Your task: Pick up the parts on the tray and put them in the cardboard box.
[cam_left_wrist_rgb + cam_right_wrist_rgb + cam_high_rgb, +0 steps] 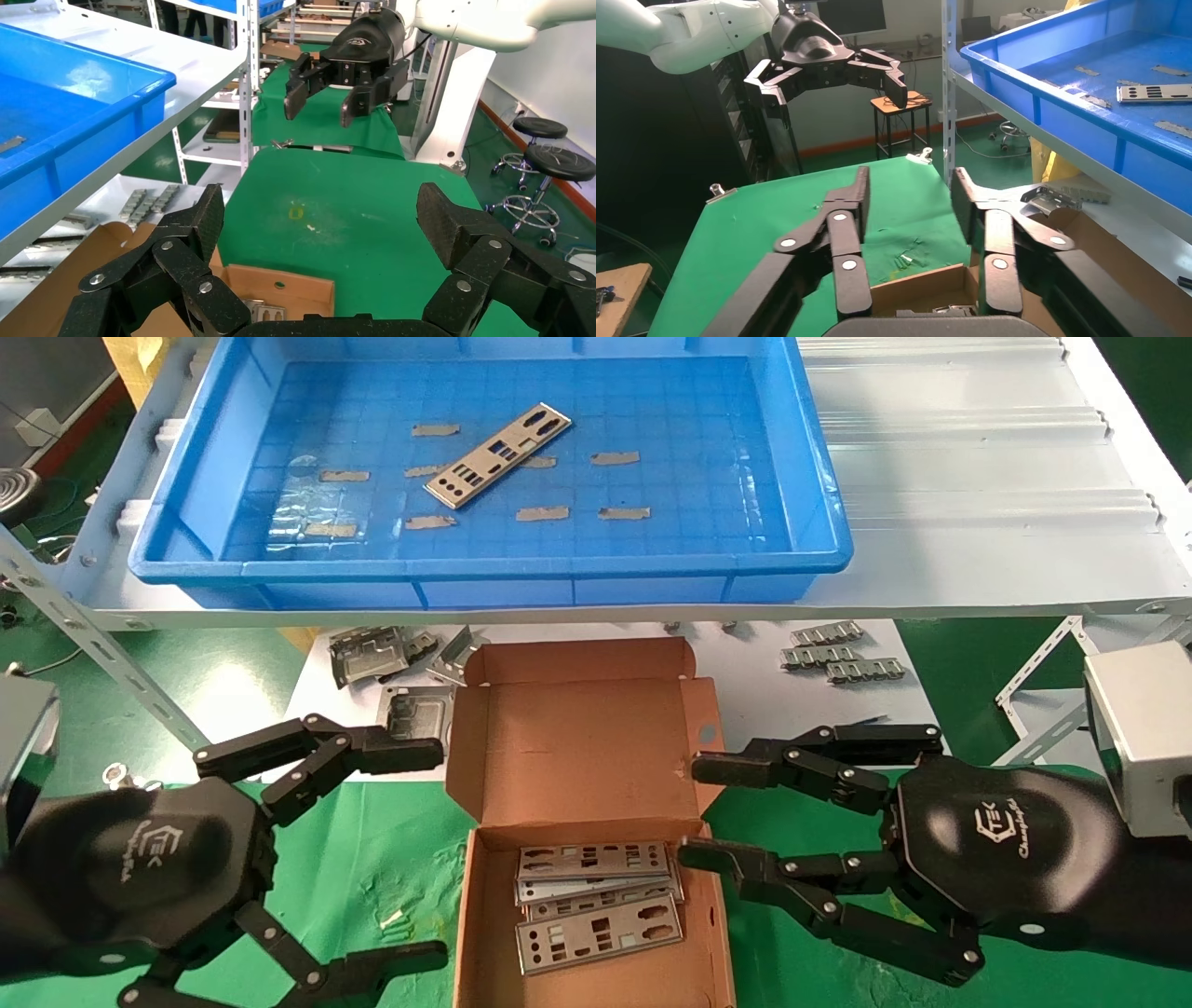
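One silver plate (498, 454) lies diagonally on the floor of the blue tray (494, 584) on the white shelf; it also shows in the right wrist view (1156, 92). The open cardboard box (582, 738) stands below on the green cloth, with several plates (596, 901) stacked inside. My right gripper (689, 812) is open and empty at the box's right edge. My left gripper (438, 850) is open and empty left of the box.
Folded grey metal brackets (377, 654) lie on a white sheet behind the box at left, and more brackets (838, 654) at right. Tan tape strips (545, 513) dot the tray floor. The shelf's slanted metal struts (121, 672) flank the box.
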### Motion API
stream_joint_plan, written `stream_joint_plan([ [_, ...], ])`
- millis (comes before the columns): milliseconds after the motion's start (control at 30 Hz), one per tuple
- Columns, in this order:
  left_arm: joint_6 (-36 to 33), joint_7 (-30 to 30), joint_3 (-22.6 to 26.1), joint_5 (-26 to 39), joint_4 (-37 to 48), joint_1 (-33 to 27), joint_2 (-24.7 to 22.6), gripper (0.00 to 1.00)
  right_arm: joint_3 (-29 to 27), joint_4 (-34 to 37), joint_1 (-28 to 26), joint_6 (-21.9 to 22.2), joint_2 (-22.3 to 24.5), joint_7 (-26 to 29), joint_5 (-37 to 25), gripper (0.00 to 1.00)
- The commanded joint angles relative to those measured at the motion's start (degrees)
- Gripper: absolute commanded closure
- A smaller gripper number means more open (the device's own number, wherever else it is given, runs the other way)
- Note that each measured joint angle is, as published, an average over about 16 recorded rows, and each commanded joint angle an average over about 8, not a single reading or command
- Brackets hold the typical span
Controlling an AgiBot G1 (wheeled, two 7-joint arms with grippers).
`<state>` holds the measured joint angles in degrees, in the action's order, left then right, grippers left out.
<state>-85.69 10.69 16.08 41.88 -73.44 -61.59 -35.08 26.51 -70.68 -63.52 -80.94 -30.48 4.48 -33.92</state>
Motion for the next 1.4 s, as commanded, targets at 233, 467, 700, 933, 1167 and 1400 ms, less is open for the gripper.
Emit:
stream_joint_plan([
  [233, 0.0, 0.0, 0.0, 0.0, 0.0, 0.0, 0.0, 0.00, 0.0, 0.0, 0.0, 0.0, 0.0, 0.0, 0.0, 0.34],
  [467, 0.0, 0.0, 0.0, 0.0, 0.0, 0.0, 0.0, 0.00, 0.0, 0.0, 0.0, 0.0, 0.0, 0.0, 0.0, 0.00],
  [700, 0.0, 0.0, 0.0, 0.0, 0.0, 0.0, 0.0, 0.00, 0.0, 0.0, 0.0, 0.0, 0.0, 0.0, 0.0, 0.30],
  [933, 0.0, 0.0, 0.0, 0.0, 0.0, 0.0, 0.0, 0.00, 0.0, 0.0, 0.0, 0.0, 0.0, 0.0, 0.0, 1.00],
  [1167, 0.0, 0.0, 0.0, 0.0, 0.0, 0.0, 0.0, 0.00, 0.0, 0.0, 0.0, 0.0, 0.0, 0.0, 0.0, 1.00],
  [1400, 0.0, 0.0, 0.0, 0.0, 0.0, 0.0, 0.0, 0.00, 0.0, 0.0, 0.0, 0.0, 0.0, 0.0, 0.0, 1.00],
])
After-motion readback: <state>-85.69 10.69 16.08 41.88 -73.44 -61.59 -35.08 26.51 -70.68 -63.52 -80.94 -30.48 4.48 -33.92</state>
